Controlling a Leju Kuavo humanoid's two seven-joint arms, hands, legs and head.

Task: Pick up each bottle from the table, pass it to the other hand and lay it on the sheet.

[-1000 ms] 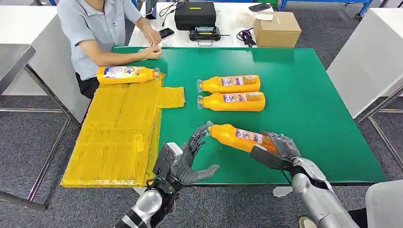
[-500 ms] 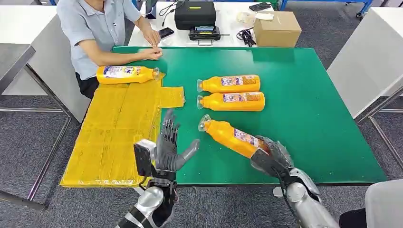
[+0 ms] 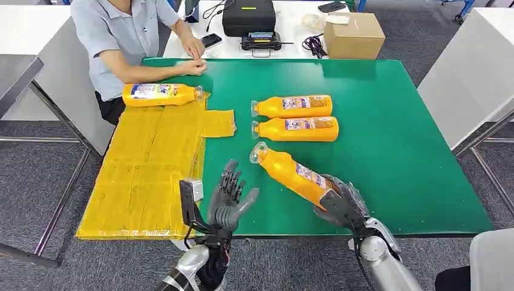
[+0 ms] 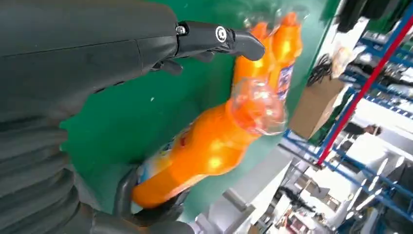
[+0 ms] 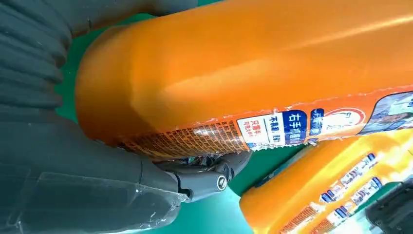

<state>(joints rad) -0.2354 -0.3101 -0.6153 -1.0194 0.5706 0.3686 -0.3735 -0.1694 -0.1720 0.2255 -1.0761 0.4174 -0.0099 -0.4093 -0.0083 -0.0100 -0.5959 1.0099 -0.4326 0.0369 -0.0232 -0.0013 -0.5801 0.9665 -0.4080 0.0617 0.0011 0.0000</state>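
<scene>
Head view: you're at the hand-over step. Your right hand (image 3: 340, 205) holds the orange bottle (image 3: 293, 176) by its fat bottom end, fingers wrapped round it. The bottle looks lifted just off the green table (image 3: 388, 145), tilted. Its long axis runs from your right hand up and over toward your left hand (image 3: 228, 200); the clear cap (image 3: 259, 153) points away from the right hand, just past the left hand's fingertips. Your left hand is wide open, fingers spread and pointing up, holding nothing, near the bottle's neck but not touching it. The yellow sheet (image 3: 151, 176) lies on the far side of your left hand from the bottle, w/ one bottle on the sheet (image 3: 160, 95) at its far end. Two more bottles (image 3: 294, 118) lie side by side beyond the held one, caps pointing the same way. A person (image 3: 121, 36) sits past the sheet.

Left wrist view: the open hand's thumb (image 4: 219, 39) sticks out, nothing in the palm. The bottle's cap end points toward this camera; the other hand cups its bottom.

Right wrist view: the bottle's base fills the grip, label side showing, thumb tucked under it.

Next, I think: bring the neck into your left palm, close the left hand round the middle, then let go w/ the right. Don't let go too soon.
</scene>
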